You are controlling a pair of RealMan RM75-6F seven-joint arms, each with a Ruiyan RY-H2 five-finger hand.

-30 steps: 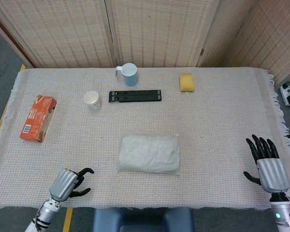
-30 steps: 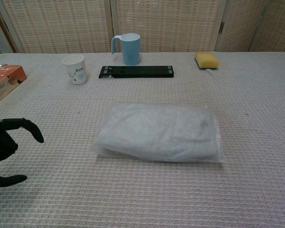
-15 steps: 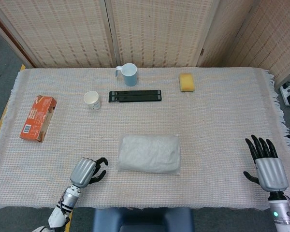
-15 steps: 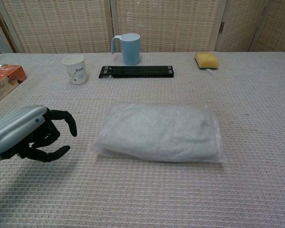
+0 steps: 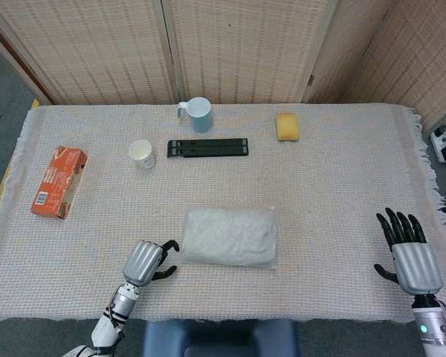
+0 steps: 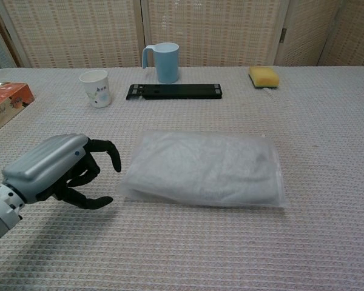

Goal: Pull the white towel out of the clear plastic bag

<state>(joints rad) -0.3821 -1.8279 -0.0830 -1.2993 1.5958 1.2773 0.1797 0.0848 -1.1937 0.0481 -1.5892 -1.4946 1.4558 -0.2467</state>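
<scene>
An orange carton (image 5: 58, 181) lies at the far left of the cloth-covered table (image 5: 342, 186), its end just showing in the chest view (image 6: 7, 103). Next along, near the table's front edge, the robot's left hand (image 5: 146, 261) hangs just beside the left end of the clear plastic bag (image 5: 229, 236), its dark fingers (image 6: 107, 154) curved and spread with nothing between them; the chest view (image 6: 54, 171) shows a narrow gap to the plastic. The bag lies flat at the centre front of the table (image 6: 203, 169), and the white towel (image 6: 197, 163) sits folded wholly inside it. Farther back stand a white paper cup (image 5: 141, 153), a light blue mug (image 5: 198, 114) and a flat black rack (image 5: 208, 148) lying lengthwise just in front of the mug. A yellow sponge (image 5: 286, 126) rests toward the back right. At the far right, well apart from the bag, the right hand (image 5: 409, 251) is held above the table's front corner with fingers straight and fanned out, grasping nothing.
</scene>
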